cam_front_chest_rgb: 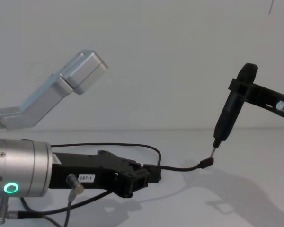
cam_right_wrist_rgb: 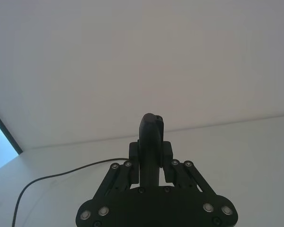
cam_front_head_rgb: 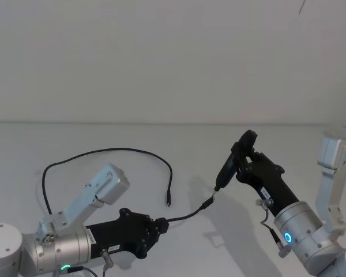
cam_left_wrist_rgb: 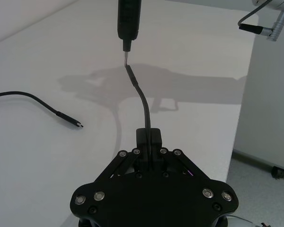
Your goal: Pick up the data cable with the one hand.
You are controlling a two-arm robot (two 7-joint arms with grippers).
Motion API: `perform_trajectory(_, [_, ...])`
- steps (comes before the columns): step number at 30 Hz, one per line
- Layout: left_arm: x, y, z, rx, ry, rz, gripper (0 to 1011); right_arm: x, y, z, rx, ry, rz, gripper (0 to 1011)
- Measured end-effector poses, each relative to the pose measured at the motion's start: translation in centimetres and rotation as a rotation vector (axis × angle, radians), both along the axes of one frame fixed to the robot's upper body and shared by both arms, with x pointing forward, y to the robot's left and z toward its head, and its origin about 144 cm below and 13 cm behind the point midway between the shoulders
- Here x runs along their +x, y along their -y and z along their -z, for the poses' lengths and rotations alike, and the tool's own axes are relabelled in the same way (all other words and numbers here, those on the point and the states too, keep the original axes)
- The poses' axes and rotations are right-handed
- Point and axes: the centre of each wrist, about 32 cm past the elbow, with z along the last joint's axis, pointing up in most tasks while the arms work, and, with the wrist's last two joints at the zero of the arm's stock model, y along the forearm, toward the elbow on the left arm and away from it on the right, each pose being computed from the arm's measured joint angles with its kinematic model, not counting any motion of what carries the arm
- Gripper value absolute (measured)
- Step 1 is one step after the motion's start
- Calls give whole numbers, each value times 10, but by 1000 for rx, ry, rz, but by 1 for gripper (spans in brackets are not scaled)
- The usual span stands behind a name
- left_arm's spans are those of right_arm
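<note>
Left pincer [cam_front_chest_rgb: 149, 176] clamped on the cable [cam_front_head_rgb: 106, 152], one plug lifted.
Right pincer [cam_front_head_rgb: 242, 161] grips a pen tool [cam_front_chest_rgb: 232, 111], tip touching that plug [cam_front_chest_rgb: 207, 162] above the counter [cam_front_head_rgb: 277, 138].

Head looks down, chest level; both share table [cam_front_head_rgb: 104, 138]

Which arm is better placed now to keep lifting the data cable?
Left, probably. The left pincer is shut on the data cable near one plug, while the right pincer already holds the pen-shaped tool.
</note>
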Motion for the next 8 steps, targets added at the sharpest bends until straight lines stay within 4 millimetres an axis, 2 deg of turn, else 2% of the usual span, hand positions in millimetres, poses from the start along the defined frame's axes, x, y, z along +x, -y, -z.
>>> perform_trajectory(8, [0, 0, 0, 0, 0, 0, 41, -1, 1, -3, 5, -4, -7, 279])
